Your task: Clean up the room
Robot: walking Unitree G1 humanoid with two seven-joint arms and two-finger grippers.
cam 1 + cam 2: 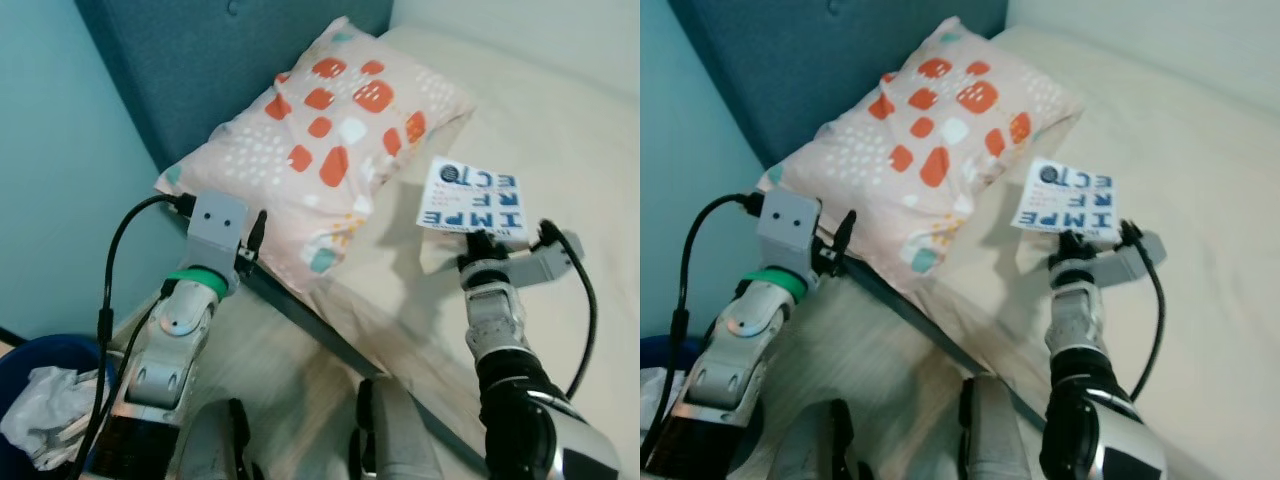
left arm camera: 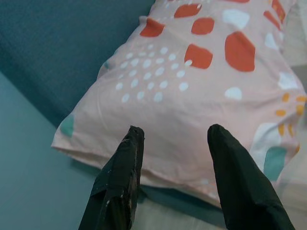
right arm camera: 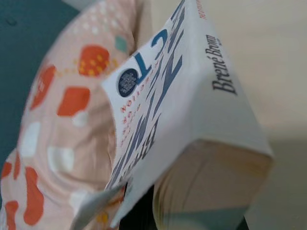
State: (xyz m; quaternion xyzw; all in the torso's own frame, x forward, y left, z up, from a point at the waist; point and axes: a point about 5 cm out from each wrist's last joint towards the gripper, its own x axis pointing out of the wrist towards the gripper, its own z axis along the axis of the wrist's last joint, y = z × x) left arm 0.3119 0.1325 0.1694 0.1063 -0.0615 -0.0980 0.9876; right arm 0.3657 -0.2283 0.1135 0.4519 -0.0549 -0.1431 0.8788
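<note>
While I move my arms over the bed (image 1: 560,130), my right pincer (image 1: 484,243) is clamped on the white paperback book (image 1: 472,196), lifted above the cream sheet at about four o'clock from the spotted pillow (image 1: 320,140). My left pincer (image 2: 175,139) has its fingers apart, hovering just beside the pillow's lower edge. At eight o'clock sits a blue bin (image 1: 40,370) with crumpled paper.

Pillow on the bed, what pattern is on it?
The pillow is pale pink with orange-red blotches, white dots and teal bits, clearest in the left wrist view.
</note>
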